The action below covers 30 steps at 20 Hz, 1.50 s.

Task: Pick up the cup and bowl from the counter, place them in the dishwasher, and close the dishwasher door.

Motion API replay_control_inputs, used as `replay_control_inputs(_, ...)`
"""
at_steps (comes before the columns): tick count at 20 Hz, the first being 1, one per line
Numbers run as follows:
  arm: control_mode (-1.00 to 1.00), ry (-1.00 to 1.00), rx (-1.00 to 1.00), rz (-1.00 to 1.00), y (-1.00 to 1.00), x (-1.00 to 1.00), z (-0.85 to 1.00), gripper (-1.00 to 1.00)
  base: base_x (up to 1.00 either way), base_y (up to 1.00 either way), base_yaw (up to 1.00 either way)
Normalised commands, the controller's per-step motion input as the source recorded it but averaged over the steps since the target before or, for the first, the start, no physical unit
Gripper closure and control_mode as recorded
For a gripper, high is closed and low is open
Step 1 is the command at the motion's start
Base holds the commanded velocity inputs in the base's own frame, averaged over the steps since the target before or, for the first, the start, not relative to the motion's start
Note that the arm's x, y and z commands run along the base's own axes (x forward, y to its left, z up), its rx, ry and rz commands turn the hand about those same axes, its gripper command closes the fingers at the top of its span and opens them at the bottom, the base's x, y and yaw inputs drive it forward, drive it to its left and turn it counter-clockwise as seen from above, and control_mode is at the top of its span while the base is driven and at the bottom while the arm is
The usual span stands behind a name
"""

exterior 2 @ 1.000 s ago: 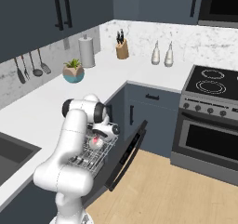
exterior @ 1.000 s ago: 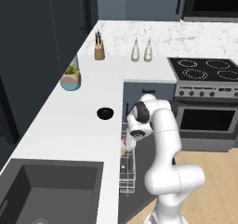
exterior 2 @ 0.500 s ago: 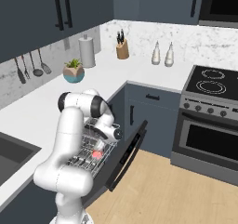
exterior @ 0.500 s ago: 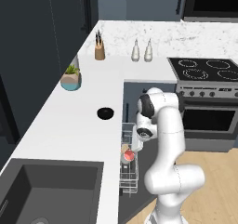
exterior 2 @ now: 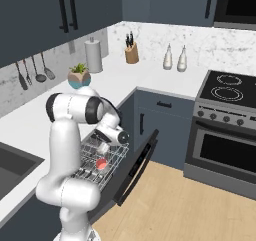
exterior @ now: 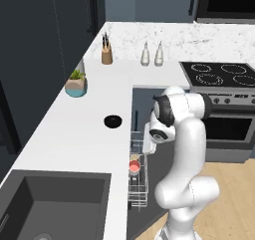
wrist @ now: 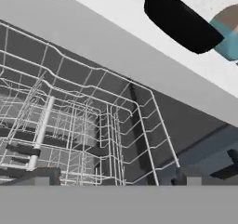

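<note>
The pale cup [exterior: 134, 167] with its red-pink inside stands in the dishwasher's pulled-out white wire rack [exterior: 138, 186], and it also shows from the other side as the cup [exterior 2: 101, 163] in the rack [exterior 2: 107, 171]. My gripper [exterior: 148, 140] hovers open just above the rack, apart from the cup, with nothing between its fingers. In the hand view my gripper [wrist: 116, 179] looks over the rack wires [wrist: 93, 125] toward the counter edge [wrist: 116, 39]. The black bowl [exterior: 113, 120] rests on the white counter [exterior: 74, 134] to my left; the bowl [wrist: 181, 21] is near the top of the hand view. The dishwasher door [exterior 2: 136, 169] hangs open.
A teal-and-tan plant pot [exterior: 75, 84] stands behind the bowl. A knife block [exterior: 106, 55] and two bottles [exterior: 152, 55] sit at the back wall. The stove and oven [exterior: 224, 84] are to the right, the sink [exterior: 50, 204] at the lower left. A paper towel roll [exterior 2: 92, 55] stands by the wall.
The gripper opened and let the cup go into the rack. The hand then lifted a little away from it; the cup stays in the rack.
</note>
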Motion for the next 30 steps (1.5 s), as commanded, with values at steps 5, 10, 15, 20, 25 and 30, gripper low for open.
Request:
replay_control_inputs(5,-1.00,-0.05,0.00,-0.06,-0.07,0.02,1.00,-1.00,0.00,0.00,0.00)
replay_control_inputs(10,-1.00,0.12,0.09,-0.11,-0.20,0.00,1.00,-1.00,0.00,0.00,0.00)
replay_control_inputs(15,-1.00,0.29,0.20,-0.23,-0.13,-0.11,1.00,-1.00,0.00,0.00,0.00)
replay_control_inputs(20,-1.00,0.29,0.11,-0.36,-0.29,-0.42,1.00,-1.00,0.00,0.00,0.00)
replay_control_inputs(25,-1.00,0.26,0.08,-0.35,-0.06,-0.32,0.70,-1.00,0.00,0.00,0.00)
replay_control_inputs(30,-1.00,0.27,0.12,-0.37,-0.01,0.00,0.23,-1.00,0.00,0.00,0.00)
